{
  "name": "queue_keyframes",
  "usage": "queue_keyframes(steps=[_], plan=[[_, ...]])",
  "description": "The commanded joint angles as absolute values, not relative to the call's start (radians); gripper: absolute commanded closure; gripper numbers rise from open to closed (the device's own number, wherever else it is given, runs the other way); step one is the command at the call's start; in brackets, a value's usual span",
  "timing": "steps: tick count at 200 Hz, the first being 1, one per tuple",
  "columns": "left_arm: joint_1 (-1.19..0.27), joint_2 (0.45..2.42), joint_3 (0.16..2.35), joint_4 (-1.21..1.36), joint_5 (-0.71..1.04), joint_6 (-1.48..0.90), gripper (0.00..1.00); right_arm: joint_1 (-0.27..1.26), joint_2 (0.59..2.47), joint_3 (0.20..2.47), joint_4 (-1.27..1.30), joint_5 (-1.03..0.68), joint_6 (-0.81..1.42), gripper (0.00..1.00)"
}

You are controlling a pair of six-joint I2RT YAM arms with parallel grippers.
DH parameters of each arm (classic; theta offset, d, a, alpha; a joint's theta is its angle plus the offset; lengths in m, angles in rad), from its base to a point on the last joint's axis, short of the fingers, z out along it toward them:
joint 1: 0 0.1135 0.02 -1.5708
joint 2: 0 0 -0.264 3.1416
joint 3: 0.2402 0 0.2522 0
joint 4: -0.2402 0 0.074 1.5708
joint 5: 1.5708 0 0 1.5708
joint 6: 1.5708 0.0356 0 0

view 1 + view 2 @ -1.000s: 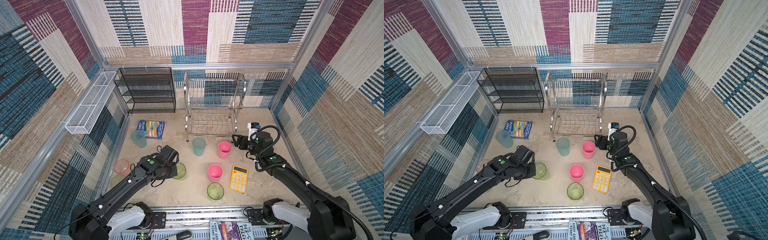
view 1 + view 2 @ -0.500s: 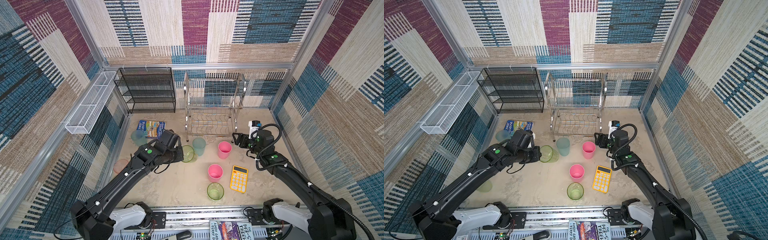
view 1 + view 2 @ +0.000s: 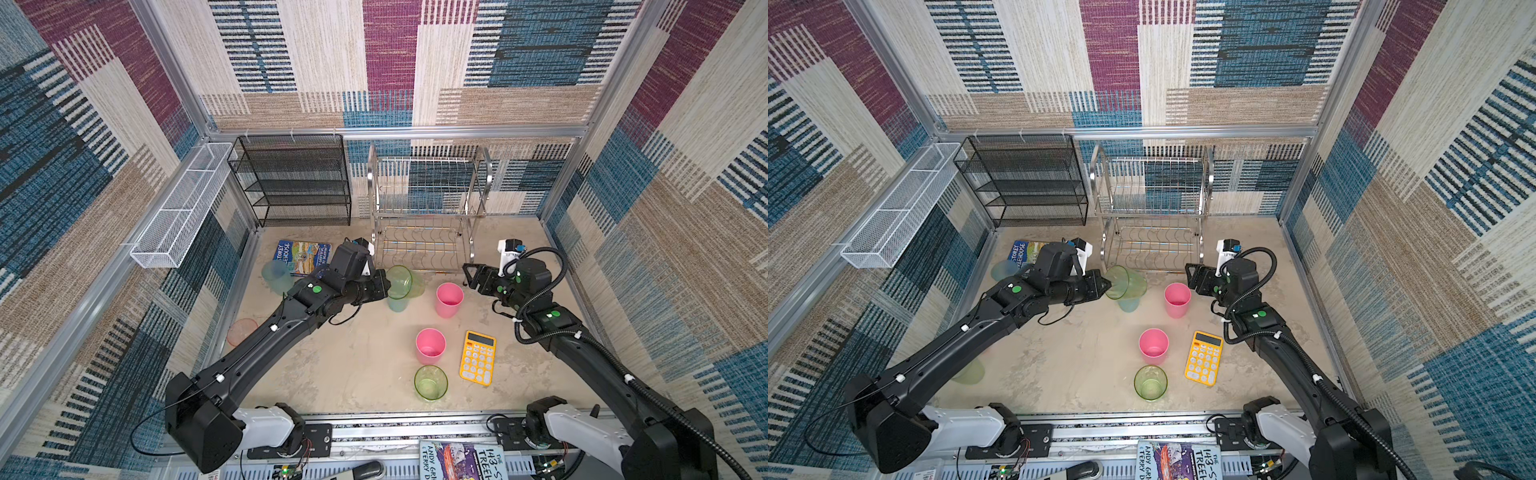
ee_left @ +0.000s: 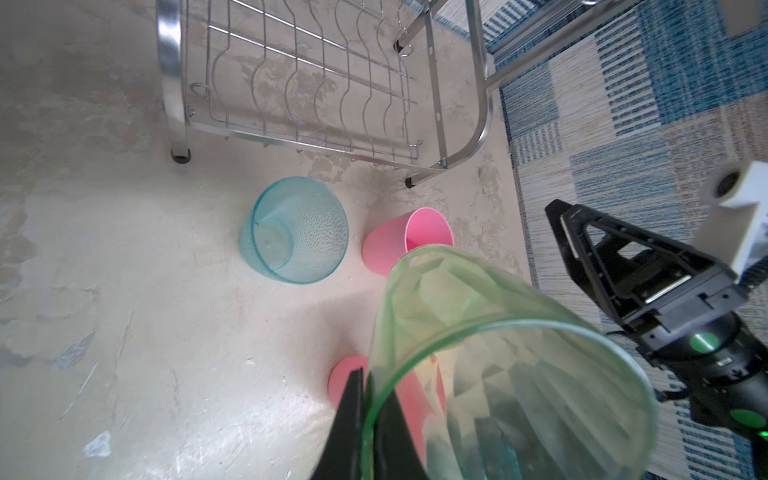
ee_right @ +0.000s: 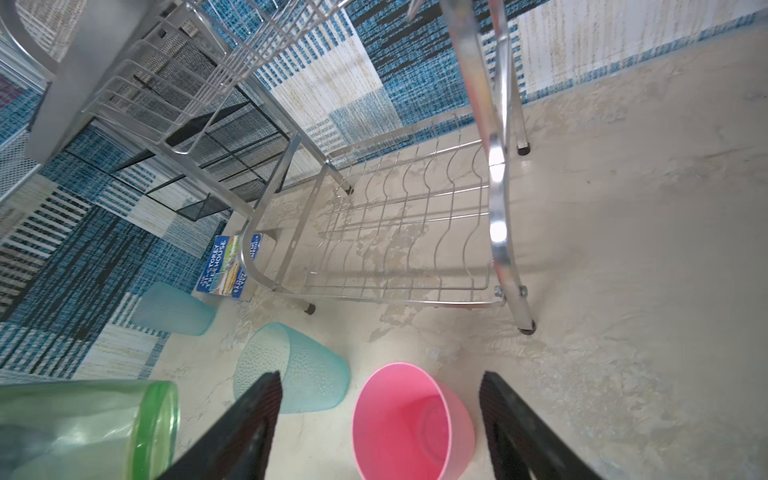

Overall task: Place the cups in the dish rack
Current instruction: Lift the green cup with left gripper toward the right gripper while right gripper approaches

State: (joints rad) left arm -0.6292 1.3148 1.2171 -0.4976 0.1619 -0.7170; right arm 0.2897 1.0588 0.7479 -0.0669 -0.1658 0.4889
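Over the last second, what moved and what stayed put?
The left gripper, shut on the green cup throughout, carried it from the table's left toward the dish rack; it now hangs tilted near a teal cup. The right gripper stayed open beside a pink cup. The calculator and other cups stayed.

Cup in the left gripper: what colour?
The cup is translucent green, clearest in the left wrist view.

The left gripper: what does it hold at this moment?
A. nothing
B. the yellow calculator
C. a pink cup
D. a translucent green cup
D: the left gripper is shut on the rim of the translucent green cup, which it holds tilted above the floor in front of the dish rack.
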Motion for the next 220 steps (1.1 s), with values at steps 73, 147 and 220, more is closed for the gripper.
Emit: queue_keyframes(steps=[73,147,220], plan=[[-0.629,1.309,1.067,-0.068,0.184,-0.84,1.0,0.387,1.06,0.737,0.147,-0.251,0.92,0.21],[-0.628,1.301,0.919,0.235,0.188,-0.875,0.99,0.41,1.059,0.666,0.337,-0.232,1.253,0.2],[-0.628,1.374,0.86,0.494,0.26,-0.906,0.98,0.422,1.1,0.654,0.422,-0.214,1.47,0.18]])
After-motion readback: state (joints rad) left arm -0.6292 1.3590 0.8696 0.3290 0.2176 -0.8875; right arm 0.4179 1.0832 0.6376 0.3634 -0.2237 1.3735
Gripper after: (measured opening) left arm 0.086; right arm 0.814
